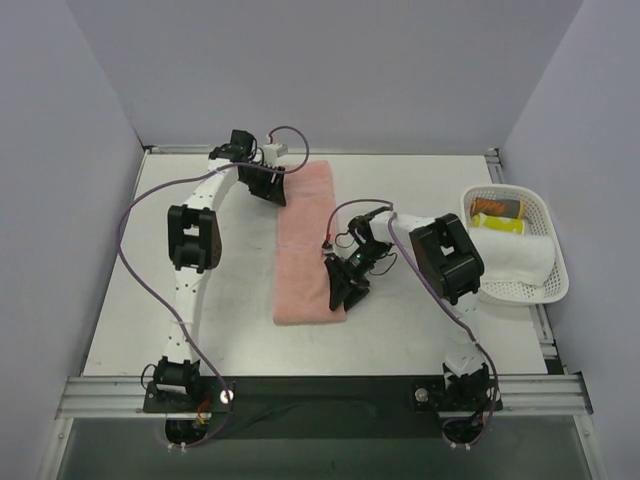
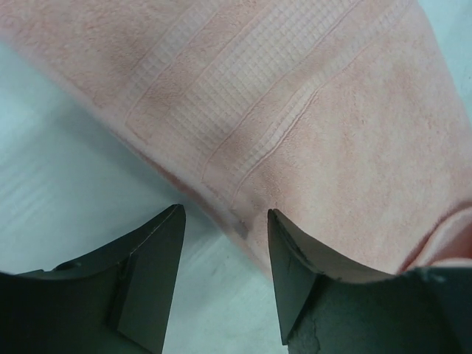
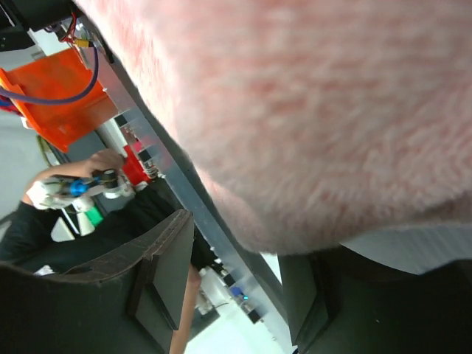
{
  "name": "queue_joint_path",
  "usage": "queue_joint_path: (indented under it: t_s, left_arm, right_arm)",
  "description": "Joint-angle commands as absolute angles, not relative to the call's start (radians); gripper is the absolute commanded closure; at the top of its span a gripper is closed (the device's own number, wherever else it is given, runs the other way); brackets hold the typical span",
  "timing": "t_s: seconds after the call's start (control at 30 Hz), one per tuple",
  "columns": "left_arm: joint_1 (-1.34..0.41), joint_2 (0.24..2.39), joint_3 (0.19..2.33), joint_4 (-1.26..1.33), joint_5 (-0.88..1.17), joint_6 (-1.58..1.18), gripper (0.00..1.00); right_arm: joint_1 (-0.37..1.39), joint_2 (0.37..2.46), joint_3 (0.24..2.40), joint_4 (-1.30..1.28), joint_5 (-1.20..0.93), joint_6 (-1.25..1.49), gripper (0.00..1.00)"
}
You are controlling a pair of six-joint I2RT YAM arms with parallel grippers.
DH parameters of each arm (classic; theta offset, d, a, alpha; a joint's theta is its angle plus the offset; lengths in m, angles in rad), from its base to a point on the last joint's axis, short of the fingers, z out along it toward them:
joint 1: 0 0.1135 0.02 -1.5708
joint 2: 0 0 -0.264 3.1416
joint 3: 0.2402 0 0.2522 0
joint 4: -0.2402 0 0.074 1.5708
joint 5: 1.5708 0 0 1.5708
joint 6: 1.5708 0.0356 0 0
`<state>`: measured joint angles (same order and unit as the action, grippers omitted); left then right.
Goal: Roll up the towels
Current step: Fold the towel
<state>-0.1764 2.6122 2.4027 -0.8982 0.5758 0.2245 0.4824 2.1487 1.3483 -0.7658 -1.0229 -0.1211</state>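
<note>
R gripper (image 3: 236,247): jaws apart, nothing clamped btw them as far as the wrist view shows. Pink terry fills the view above and lies over one finger, so the cloth looks lifted or draped on it, not pinched. Top view puts this gripper at the near-right corner of the pink towel (image 1: 308,240), low over the hem.

L gripper (image 2: 225,221): also released. Its fingers (image 2: 151,273) straddle the pink towel's edge by the woven band, one tip over bare table (image 1: 420,180), the other over cloth. That's the pink towel's far-left corner.

The pink towel lies flat at full length, long axis running away from the arm bases, no roll started. The white towel (image 1: 525,258) is well to the right of the pink towel, lying in the mesh basket (image 1: 520,292) w/ a couple of other items, neither gripper near it.

Step, my read: very start of rolling the pink towel. R arm works the near short end, L arm sits at the far end, prob to steady it. 0 of 2 rolled.

Next move calls for:
- R gets a real hold on the near hem and turns over a tight first fold.
- R then drives the roll toward the far end. Terry is soft, so a loose first turn means a sloppy roll.
- L keeps the far end flat w/o bunching and clears out before the roll reaches it.
</note>
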Motion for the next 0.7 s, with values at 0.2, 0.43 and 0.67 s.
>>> queue_joint_path:
  t_s: [0.2,0.43,0.67]
  left_arm:
    - [-0.074,2.220,2.069,-0.872,0.709,0.339,0.39]
    - [-0.075,1.587,1.360,-0.701,0.686,0.640,0.36]
    - [-0.265,1.229,0.935,-0.644,0.565,0.903,0.34]
  right_arm:
    - [0.278,1.907,1.313,-0.827,-0.982,-0.143,0.50]
    - [0.314,1.890,1.452,-0.726,-1.029,-0.035,0.52]
    - [0.481,2.006,1.574,-0.658,-1.028,0.061,0.53]
